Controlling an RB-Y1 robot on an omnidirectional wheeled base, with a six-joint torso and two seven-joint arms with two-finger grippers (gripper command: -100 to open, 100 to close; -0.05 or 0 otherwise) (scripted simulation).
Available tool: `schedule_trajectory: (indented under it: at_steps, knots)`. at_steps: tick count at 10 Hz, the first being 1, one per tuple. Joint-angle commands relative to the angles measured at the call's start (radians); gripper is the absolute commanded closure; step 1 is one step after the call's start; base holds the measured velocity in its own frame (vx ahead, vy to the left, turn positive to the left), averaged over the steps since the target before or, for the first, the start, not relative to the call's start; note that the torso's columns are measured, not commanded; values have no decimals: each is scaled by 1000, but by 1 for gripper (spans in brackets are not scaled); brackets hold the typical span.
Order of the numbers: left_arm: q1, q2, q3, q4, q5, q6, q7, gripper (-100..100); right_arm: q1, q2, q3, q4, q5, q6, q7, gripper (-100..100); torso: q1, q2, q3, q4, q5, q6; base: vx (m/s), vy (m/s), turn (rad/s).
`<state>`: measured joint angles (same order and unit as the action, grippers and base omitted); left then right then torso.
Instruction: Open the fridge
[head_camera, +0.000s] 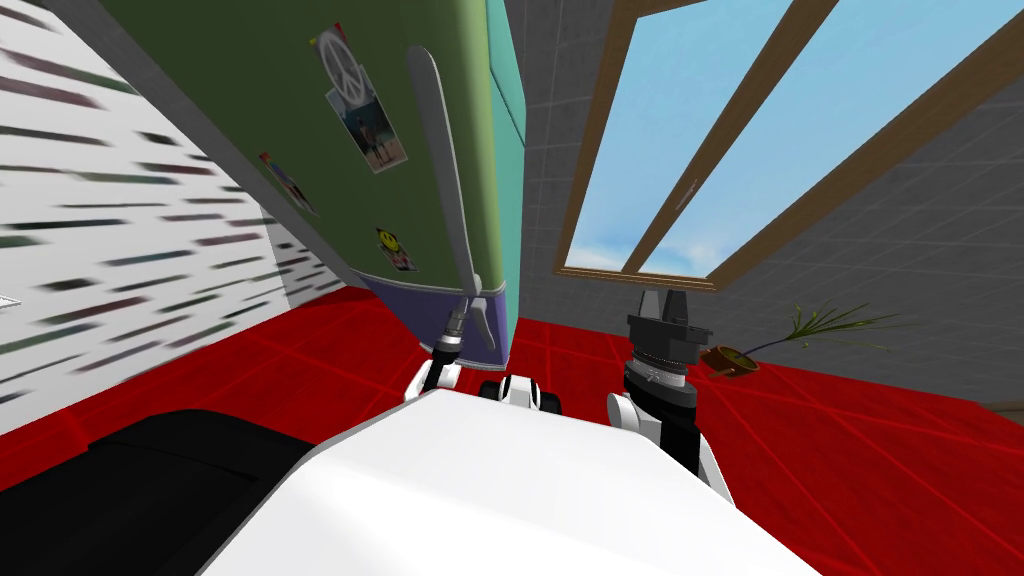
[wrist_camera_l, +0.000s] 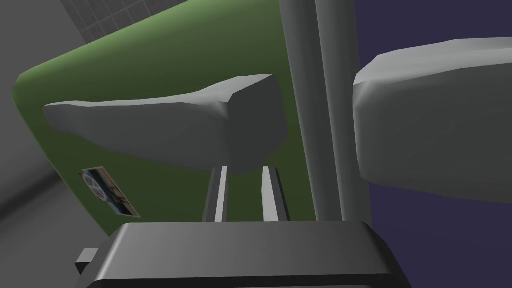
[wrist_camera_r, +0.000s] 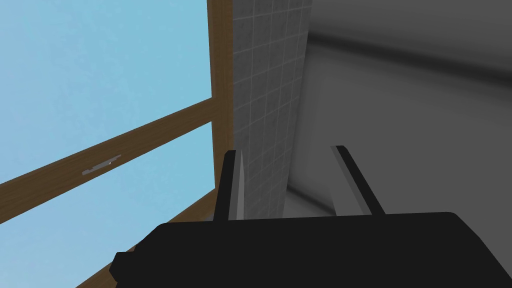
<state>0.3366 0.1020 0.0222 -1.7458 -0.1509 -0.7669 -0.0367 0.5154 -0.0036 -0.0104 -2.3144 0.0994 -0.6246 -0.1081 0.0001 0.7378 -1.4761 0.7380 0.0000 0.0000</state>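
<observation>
The fridge stands close in front of me, with a green upper door (head_camera: 300, 120) carrying stickers and a purple lower door (head_camera: 420, 290). A long grey handle (head_camera: 445, 170) runs down the green door. My left gripper (head_camera: 462, 318) reaches to that handle's lower end. In the left wrist view its two fingers (wrist_camera_l: 220, 195) stand close together and their tips show in front of and just under the end of the grey handle (wrist_camera_l: 200, 120). The lower door's handle (wrist_camera_l: 430, 120) lies beside it. My right gripper (head_camera: 660, 300) hangs open to the right, with nothing between its fingers (wrist_camera_r: 232, 185).
A wood-framed window (head_camera: 700, 130) fills the wall to the right of the fridge. A potted plant (head_camera: 735, 360) stands upright on the red floor (head_camera: 850, 450). A white streaked wall (head_camera: 100, 230) is at the left, with a black area (head_camera: 130, 490) below it.
</observation>
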Motion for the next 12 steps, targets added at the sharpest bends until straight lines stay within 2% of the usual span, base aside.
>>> schedule_trajectory:
  at_steps: [1, 2, 3, 8, 9, 10, 12]
  knots:
    - [-14, 46, -18, -7, 28, 25, 30, -100, 0, 0, 0, 0, 0, 0, 0, 0, 0, 1, 0, 0, 0, 0, -20, -12, -36]
    - [-20, 31, -25, -9, 40, 36, 43, -100, 0, 0, 0, 0, 0, 0, 0, 0, -1, 1, 1, 0, 0, 0, -36, -21, -41]
    - [-21, 0, -27, -9, 43, 38, 46, -100, 0, 0, 0, 0, 0, 0, 0, 0, -2, 2, 1, 0, 0, 1, -33, -11, -25]
    - [-23, -113, -30, -11, 47, 42, 50, -100, 0, 0, 0, 0, 0, 0, 0, 0, 0, 0, 0, 0, 0, 0, -6, -4, -2]
    - [-23, -101, -30, -11, 47, 41, 50, -100, 0, 0, 0, 0, 0, 0, 0, 0, 0, 0, 0, 0, 0, 0, 0, 0, 0]
    - [-28, -103, -29, -42, 45, 78, 52, -100, 0, 0, 0, 0, 0, 0, 0, 0, 0, 0, 0, 0, 0, 0, 18, 2, -6]
    - [-33, -102, -29, -65, 44, 105, 54, -100, 0, 0, 0, 0, 0, 0, 0, 0, 0, -1, -1, 0, 0, 0, 33, 4, -5]
